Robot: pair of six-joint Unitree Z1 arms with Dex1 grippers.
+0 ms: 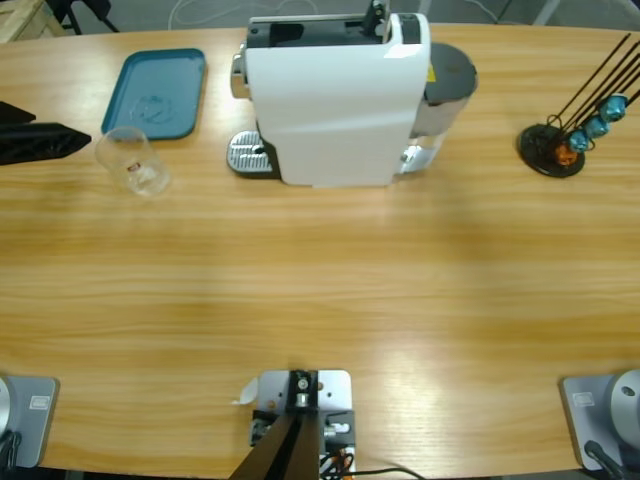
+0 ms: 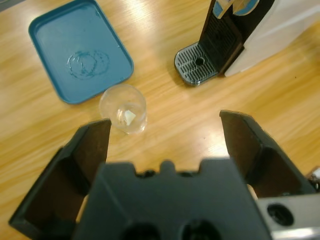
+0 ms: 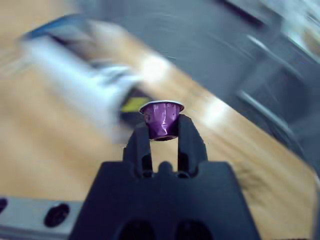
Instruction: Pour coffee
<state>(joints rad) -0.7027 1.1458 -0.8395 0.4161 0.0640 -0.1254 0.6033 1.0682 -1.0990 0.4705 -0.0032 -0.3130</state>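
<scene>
Coffee first, and you cannot tell whether any sits in the glass [image 1: 134, 163]: it looks clear, with only a small brownish fleck at its base in the high view. That glass stands upright on the wooden table [image 1: 320, 290] at the left, just off the near edge of the blue tray [image 1: 160, 95] and apart from it.

Your left gripper [image 2: 165, 122] hangs over the table with its jaws spread wide and nothing between them; the glass lies just beyond them, a little to one side of the gap. In the high view this gripper pokes in from the left edge, its tip close beside the glass.

To the right of the tray stands the white coffee machine [image 1: 335, 100], its round metal drip grate [image 1: 250, 155] facing left toward the glass, well apart from it.

Over to your right gripper [image 3: 162, 132]: its jaws are clamped on a purple capsule [image 3: 161, 120], rim up (the background behind it is too blurred to place it over the table).

At the far right, a black capsule stand [image 1: 555, 145] holds blue capsules [image 1: 598, 120] and an orange one.
</scene>
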